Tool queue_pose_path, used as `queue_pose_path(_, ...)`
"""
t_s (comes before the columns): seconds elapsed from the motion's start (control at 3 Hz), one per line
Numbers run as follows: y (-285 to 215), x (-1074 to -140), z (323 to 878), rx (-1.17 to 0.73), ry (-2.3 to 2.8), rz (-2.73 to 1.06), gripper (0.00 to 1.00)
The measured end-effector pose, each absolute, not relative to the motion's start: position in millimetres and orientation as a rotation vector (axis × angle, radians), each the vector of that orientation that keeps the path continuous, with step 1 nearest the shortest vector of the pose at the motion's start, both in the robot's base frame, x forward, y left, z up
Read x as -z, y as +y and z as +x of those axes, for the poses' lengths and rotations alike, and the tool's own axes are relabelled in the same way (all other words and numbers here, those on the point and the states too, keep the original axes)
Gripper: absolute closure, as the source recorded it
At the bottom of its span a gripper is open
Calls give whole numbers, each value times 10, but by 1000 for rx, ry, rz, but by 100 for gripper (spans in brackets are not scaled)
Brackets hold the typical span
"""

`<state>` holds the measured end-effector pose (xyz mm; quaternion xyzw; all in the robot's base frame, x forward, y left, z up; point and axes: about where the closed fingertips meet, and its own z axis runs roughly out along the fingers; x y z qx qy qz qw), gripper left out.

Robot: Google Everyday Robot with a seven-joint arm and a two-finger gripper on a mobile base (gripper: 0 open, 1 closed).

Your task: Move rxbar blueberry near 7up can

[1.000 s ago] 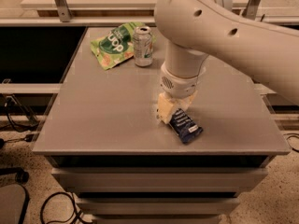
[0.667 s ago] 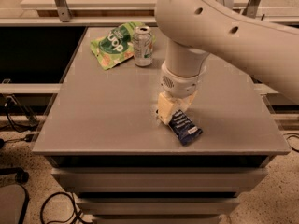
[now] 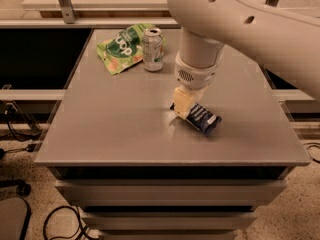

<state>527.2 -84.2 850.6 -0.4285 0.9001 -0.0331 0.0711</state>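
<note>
Grey tabletop (image 3: 110, 129), end effector (image 3: 183, 105) clamped on rxbar blueberry (image 3: 204, 119) — 7up can (image 3: 152, 49) well apart

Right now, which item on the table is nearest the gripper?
The rxbar blueberry, dark blue, right at the gripper; the 7up can and green bag sit far back.

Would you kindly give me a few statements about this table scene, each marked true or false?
1. The rxbar blueberry lies right beside the 7up can. False: it lies apart from the can, nearer the front edge of the table.
2. The gripper is down at one end of the rxbar blueberry. True.
3. The 7up can stands upright. True.
4. The green snack bag lies on the floor. False: it lies on the table, beside the can.
</note>
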Motion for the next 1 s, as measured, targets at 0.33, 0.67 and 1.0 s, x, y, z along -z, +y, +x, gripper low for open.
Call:
queue_pose_path(0.33, -855, -8725, 5614, 166, 2560, -1479, 100)
queue_pose_path(0.67, -837, -8778, 5647, 173, 2504, -1544, 100)
queue_pose_path(1.0, -855, -8767, 5648, 180, 2503, -1547, 100)
